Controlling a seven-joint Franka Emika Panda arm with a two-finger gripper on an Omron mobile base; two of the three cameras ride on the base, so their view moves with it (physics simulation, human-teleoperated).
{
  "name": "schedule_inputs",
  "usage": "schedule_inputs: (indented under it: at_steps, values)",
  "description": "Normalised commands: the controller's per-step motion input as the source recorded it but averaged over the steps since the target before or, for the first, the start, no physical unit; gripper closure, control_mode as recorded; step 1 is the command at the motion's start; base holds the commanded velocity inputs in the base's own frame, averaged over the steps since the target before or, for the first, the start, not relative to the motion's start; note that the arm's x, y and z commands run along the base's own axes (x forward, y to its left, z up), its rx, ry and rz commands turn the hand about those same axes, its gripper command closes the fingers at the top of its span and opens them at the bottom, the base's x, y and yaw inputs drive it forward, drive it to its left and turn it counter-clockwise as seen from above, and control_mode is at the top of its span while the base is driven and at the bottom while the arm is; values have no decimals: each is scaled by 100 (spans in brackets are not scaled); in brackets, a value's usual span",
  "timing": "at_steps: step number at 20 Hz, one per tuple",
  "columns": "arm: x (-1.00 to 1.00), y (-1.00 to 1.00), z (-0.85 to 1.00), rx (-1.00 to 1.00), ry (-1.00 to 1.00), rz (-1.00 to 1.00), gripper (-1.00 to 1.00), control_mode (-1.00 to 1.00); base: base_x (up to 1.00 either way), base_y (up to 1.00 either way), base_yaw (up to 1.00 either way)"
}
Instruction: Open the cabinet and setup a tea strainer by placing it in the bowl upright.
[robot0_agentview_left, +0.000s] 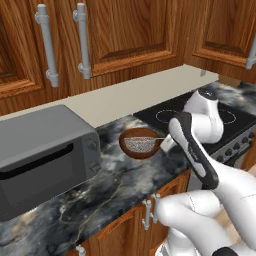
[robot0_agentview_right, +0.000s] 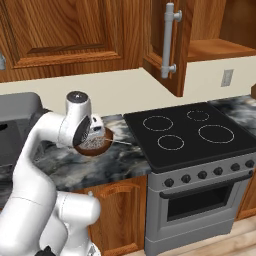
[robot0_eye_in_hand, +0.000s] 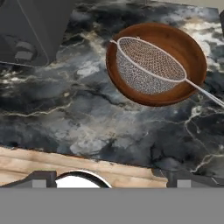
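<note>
Hand view looks steeply down on the marble counter (robot0_eye_in_hand: 87, 127), where the tea strainer (robot0_eye_in_hand: 146, 65) sits upright in the bowl (robot0_eye_in_hand: 188, 48), its mesh basket resting inside the wooden rim and its thin handle running out over the rim toward the right. The bowl stands near the counter's back edge, between the microwave (robot0_agentview_left: 45, 155) and the stove (robot0_agentview_right: 192, 132). The two dark fingertips (robot0_eye_in_hand: 41, 178) stand far apart at the bottom of that view, well short of the bowl, and nothing lies between them: the gripper (robot0_eye_in_hand: 109, 179) is spread wide and holds nothing.

In the left base view the arm (robot0_agentview_left: 197, 150) rises from the lower right, its dark-striped forearm slanting up and left, with the wrist folded over just right of the bowl. In the right base view the arm's upper link arches up from the lower left and the wrist hangs above the bowl, partly hiding it.

The cabinet (robot0_agentview_right: 170, 45) has its left door swung open, its grey bar handle (robot0_agentview_right: 169, 40) facing out over the stove, showing a bare wooden shelf inside.
</note>
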Motion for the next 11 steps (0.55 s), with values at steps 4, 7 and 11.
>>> schedule_inputs:
  at_steps: [4,7,11]
  values:
    - [-38,-4,31,15,9,-58,-100,-100,0,0,0]
    - [-6,-2,16,-7,21,-57,-100,-100,0,0,0]
    - [0,0,29,-9,29,-50,-100,-100,0,0,0]
